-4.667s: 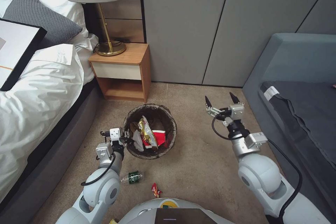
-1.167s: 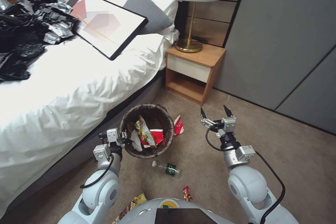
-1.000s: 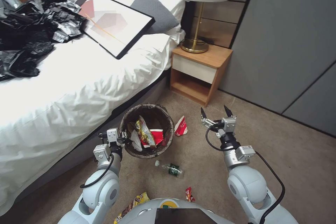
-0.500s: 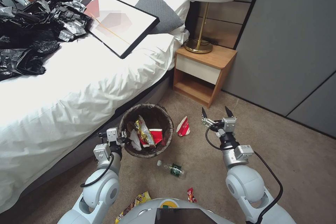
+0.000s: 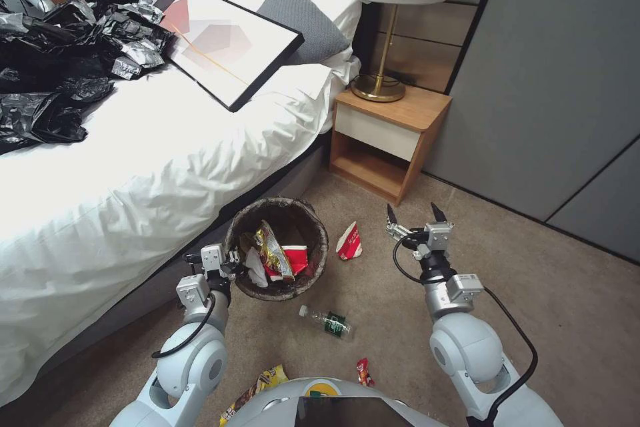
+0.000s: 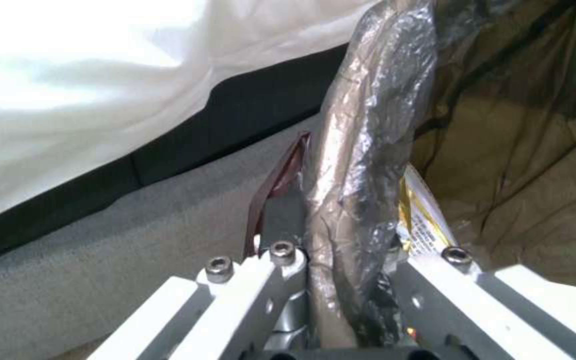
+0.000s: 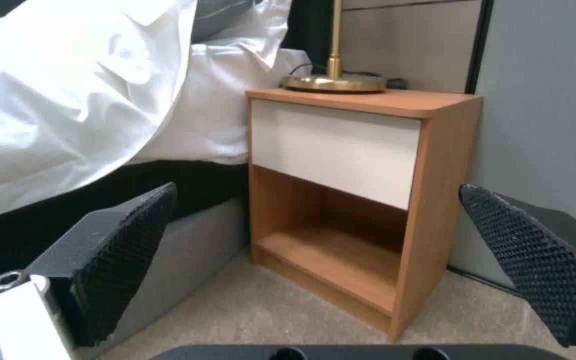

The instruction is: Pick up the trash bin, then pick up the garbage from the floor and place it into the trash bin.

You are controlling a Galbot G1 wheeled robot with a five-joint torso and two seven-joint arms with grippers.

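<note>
The trash bin (image 5: 313,227), its rim wrapped in a dark liner, hangs just above the carpet beside the bed with snack bags and tissue inside. My left gripper (image 5: 235,260) is shut on the bin's near rim (image 6: 358,165); the liner-wrapped edge runs between its fingers. A red-and-white paper cup (image 5: 349,242) lies on the floor right of the bin. A green-labelled bottle (image 5: 327,321) lies in front of it. A tiny red wrapper (image 5: 363,371) and a yellow snack bag (image 5: 260,387) lie near my base. My right gripper (image 5: 413,215) hovers open to the right of the cup, facing the nightstand (image 7: 361,200).
The bed (image 5: 133,167) with white bedding runs along the left, carrying a framed picture (image 5: 220,33) and black plastic bags (image 5: 53,60). A wooden nightstand (image 5: 390,140) with a lamp (image 5: 380,87) stands against the grey wall. Open carpet lies to the right.
The whole view has swung left since the oldest frame, bringing more of the bed and the fallen cup into sight. Over the last half second the scene barely shifts. The left gripper keeps its pose; the right one has come lower since the oldest frame.
</note>
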